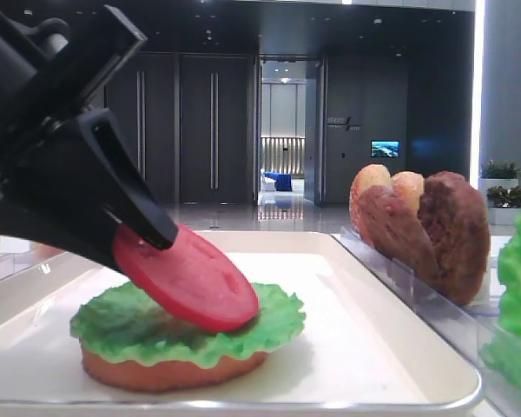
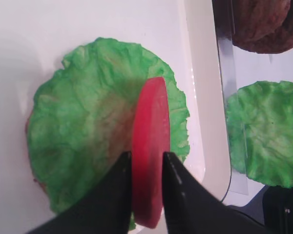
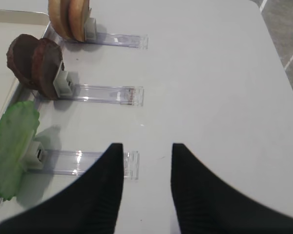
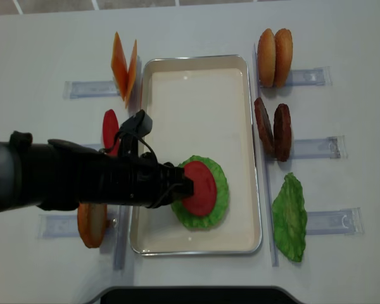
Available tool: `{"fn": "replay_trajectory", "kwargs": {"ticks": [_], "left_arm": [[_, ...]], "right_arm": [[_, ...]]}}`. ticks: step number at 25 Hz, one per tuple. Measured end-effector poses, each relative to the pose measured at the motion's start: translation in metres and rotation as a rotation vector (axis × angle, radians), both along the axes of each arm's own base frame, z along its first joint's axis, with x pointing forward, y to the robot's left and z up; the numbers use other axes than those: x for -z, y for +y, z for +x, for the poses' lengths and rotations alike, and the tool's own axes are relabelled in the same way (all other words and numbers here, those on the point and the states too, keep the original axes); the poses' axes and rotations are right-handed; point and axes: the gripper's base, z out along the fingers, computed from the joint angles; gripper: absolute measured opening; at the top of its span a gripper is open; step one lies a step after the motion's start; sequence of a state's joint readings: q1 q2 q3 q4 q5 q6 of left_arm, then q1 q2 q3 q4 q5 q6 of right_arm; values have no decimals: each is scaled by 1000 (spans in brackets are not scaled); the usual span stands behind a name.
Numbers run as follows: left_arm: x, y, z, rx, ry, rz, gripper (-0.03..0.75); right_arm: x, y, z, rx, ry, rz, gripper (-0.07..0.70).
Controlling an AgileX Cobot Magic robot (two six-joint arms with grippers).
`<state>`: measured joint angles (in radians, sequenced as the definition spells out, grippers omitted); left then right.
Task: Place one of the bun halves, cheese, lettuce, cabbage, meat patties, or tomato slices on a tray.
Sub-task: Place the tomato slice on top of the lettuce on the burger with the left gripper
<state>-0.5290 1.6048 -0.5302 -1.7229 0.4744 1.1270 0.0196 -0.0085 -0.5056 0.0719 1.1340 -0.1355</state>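
The left gripper holds a tomato slice on edge between its fingers, its lower rim touching the lettuce below; the right gripper stands open.

light: bright, even | shadows: soft | glare: tray rim | blur: slight

No legible text, label, brand or number appears; lettering on the far wall is too blurred.

A glossy red tomato slice is sitting tilted on the ruffled green lettuce, which is lying flat over a tan bun half near the white tray's front end.
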Motion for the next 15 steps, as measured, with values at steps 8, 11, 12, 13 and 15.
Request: {"fn": "replay_trajectory", "kwargs": {"ticks": [8,11,12,13,15], "left_arm": [[1,0,0,-17,24,-7,463],[1,0,0,-31,37,-12,477],[1,0,0,-42,48,-16,479],[1,0,0,-60,65,-22,480],[1,0,-1,-82,94,-26,481]], "right_arm": [[0,0,0,0,0,0,235],[0,0,0,0,0,0,235],[0,0,0,0,0,0,235],[0,0,0,0,0,0,235],[0,0,0,0,0,0,235]]}}
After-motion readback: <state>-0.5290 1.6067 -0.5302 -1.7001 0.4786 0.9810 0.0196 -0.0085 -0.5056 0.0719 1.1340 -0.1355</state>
